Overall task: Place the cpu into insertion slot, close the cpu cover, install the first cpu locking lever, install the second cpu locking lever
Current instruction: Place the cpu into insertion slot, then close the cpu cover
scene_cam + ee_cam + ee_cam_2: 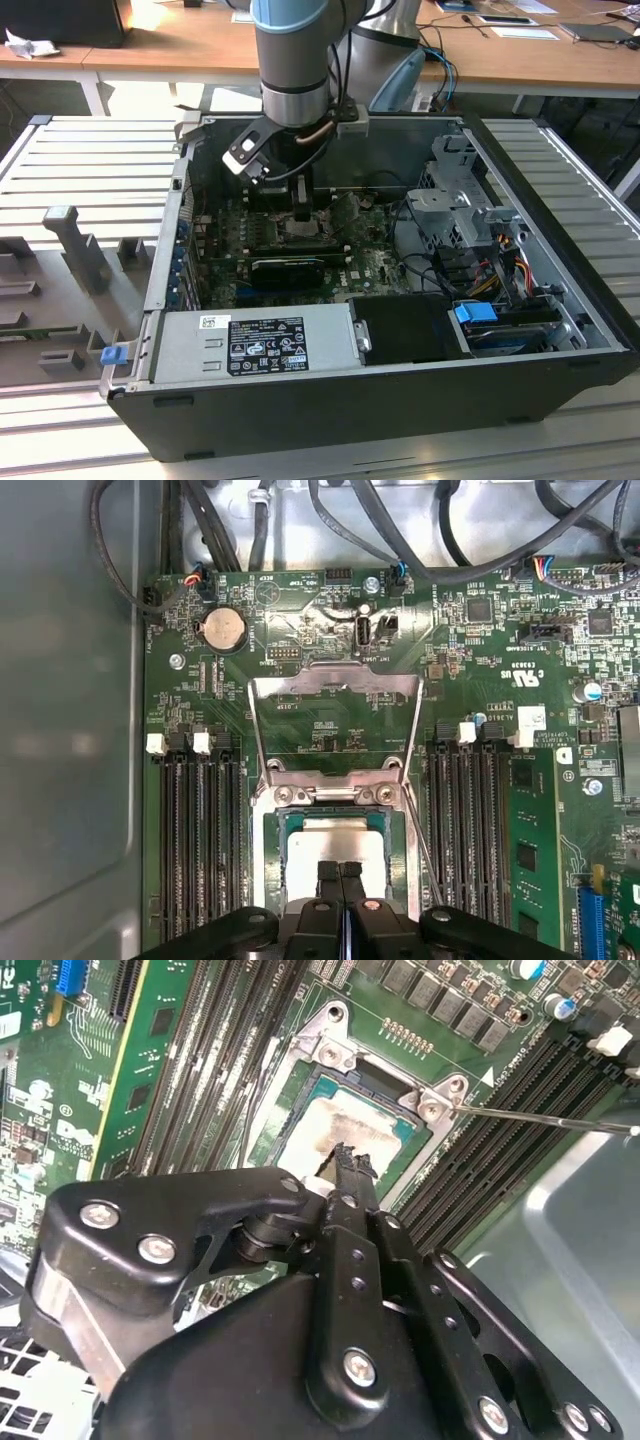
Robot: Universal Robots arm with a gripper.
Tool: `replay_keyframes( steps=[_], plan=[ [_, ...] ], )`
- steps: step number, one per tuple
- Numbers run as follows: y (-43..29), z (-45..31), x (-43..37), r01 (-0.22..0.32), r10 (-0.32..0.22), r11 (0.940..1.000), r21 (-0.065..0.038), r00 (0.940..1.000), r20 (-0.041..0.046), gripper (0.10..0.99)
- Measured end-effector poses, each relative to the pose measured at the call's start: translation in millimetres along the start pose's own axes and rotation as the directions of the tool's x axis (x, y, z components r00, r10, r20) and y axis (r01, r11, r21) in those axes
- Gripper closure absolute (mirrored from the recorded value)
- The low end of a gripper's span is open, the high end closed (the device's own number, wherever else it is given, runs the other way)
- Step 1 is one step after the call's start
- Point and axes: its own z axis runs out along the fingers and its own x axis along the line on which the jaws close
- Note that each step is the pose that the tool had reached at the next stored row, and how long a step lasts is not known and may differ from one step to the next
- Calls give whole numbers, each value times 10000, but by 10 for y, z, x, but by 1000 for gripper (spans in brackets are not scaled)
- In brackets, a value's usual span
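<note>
The black two-fingered gripper (340, 868) is clenched on nothing, its tips pressed together just over the pale silver square cpu (335, 835). The cpu lies seated in the silver-framed square insertion slot (262, 865). The thin silver windowed cpu cover (335, 684) stands swung open. In the exterior view the gripper hangs at 12 o'clock from the long black card (290, 268).

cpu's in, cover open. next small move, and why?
Probably lift the gripper straight up off the cpu. In the first wrist view the cpu lies in the insertion slot, the cpu cover is flipped back open, and the shut gripper hangs over the cpu, in the cover's path.
</note>
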Motion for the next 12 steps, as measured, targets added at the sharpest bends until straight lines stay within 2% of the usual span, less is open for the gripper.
replay_keyframes(
  steps=[5,7,8,9,10,12],
  plan=[
    [3,-30,1,-1,1,10000,-2,10000,0,980],
    [101,-23,2,-7,7,9998,180,10000,6,980],
    [113,-23,-2,-8,8,9998,188,10000,-13,980],
    [151,-18,1,-9,10,9997,237,10000,-17,980],
    [176,-16,0,-13,14,9994,355,10000,-37,980],
    [178,-27,0,-17,20,9992,410,10000,-70,980]
  ],
)
